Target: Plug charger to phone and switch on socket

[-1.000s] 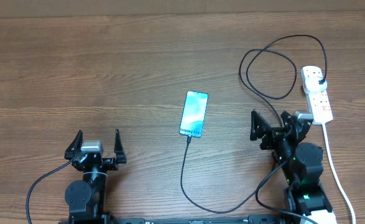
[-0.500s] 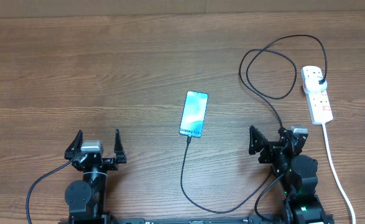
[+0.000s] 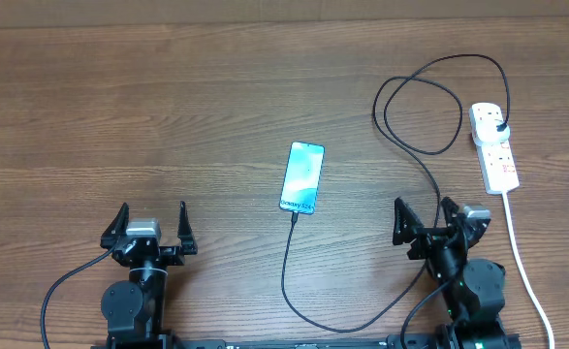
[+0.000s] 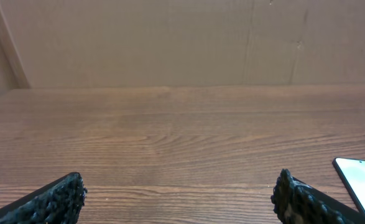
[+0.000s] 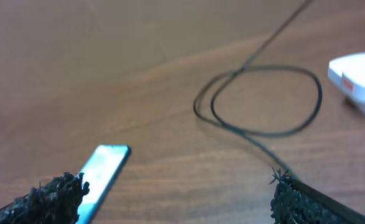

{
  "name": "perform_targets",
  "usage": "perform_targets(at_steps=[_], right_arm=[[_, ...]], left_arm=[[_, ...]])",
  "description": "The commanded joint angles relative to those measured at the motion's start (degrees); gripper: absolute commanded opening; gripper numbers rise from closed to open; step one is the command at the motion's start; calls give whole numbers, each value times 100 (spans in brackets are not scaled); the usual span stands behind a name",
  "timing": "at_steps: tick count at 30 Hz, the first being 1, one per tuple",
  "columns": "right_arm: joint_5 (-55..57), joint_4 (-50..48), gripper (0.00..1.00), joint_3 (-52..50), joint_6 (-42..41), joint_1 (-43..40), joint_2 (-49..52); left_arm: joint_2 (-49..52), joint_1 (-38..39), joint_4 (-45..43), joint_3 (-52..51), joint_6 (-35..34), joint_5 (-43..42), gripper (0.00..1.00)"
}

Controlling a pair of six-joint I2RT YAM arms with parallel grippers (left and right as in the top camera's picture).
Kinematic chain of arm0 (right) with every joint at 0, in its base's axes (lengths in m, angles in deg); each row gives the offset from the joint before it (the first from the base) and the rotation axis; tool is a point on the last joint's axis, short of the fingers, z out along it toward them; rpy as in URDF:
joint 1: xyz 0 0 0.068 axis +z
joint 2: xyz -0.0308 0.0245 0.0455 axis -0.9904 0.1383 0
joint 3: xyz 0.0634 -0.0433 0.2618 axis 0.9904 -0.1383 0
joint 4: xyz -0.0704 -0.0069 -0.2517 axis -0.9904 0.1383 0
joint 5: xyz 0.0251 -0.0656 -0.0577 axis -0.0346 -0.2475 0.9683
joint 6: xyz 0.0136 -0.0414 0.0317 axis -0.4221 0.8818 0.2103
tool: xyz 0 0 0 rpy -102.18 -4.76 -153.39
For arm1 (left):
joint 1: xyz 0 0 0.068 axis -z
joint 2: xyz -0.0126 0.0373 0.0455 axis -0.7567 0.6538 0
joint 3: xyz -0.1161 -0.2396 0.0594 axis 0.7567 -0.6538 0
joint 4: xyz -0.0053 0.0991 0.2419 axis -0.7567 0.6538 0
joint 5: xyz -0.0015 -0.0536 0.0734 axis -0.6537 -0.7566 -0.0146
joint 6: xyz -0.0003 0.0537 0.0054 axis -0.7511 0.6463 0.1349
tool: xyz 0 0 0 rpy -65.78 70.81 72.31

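Overhead: charger (image 3: 284, 276) tip at bottom edge of phone (image 3: 303, 178), plug in socket (image 3: 494, 150). Spread wide, empty: left gripper (image 3: 152, 208), right gripper (image 3: 424, 211). Likely next: right gripper keeps pulling back; switch state unreadable.

Wood-grain table (image 3: 168, 97), perhaps cardboard backdrop (image 4: 170, 43)

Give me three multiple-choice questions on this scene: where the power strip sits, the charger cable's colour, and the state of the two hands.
1. Where is the socket? A) on the right of the table B) at its middle C) on its left
2. The charger cable is: A) white B) black C) red
3. The left hand and right hand are: A) both open, empty B) both shut C) one shut, one open
Answers: A, it lies far right in the overhead view; B, a thin black line; A, fingers spread, nothing between.
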Motion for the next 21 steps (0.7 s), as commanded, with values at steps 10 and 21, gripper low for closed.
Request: perform_targets(at_steps=[10, 21], right_arm=[[76, -15, 100, -63, 538, -11, -918], [63, -35, 100, -61, 538, -11, -918]], left_arm=[[-61, 22, 4, -17, 111, 11, 100], [-61, 22, 4, -17, 111, 11, 100]])
